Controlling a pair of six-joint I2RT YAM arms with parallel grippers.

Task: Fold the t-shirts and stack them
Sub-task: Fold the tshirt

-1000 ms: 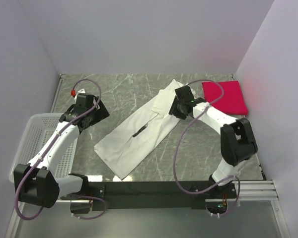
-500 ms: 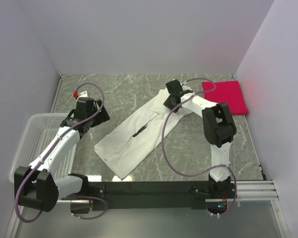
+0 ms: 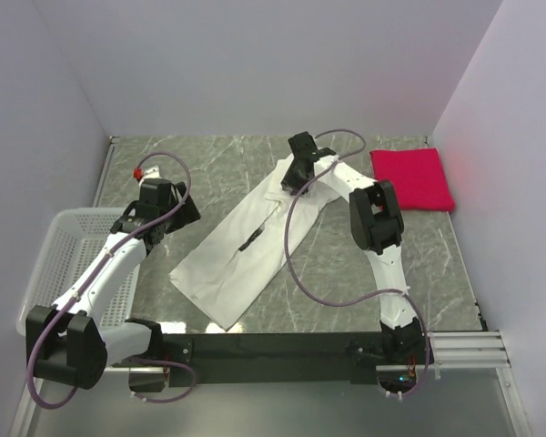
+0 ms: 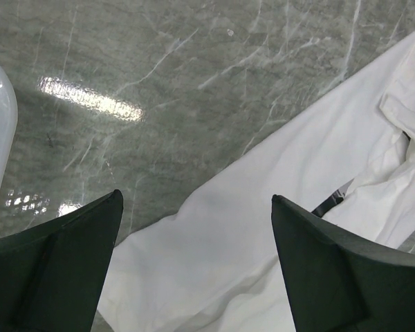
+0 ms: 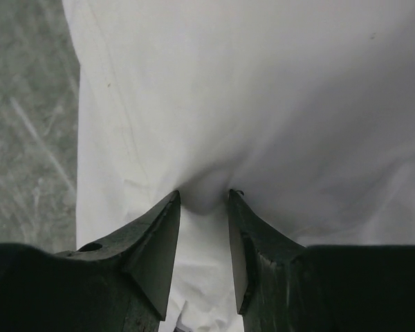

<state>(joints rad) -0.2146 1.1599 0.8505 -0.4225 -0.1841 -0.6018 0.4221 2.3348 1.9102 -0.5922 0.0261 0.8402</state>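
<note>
At the far left the white mesh basket sits untouched, and beside it the left gripper has barely shifted over the last second: its jaws are spread wide and hold nothing, hanging above the grey marble table just off the long left edge of the white t-shirt. That shirt lies diagonally across the middle of the table, and its far end is what has changed, since the whole of it has been drawn leftwards, leaving the garment about as wide there as a second ago. The right gripper has swept left across that end and its jaws are drawing together on a small ridge of the white cloth, so the shirt is being dragged straighter on the table. At the far right the red t-shirt lies folded square, well apart, apparently the place for stacking the white one
</note>
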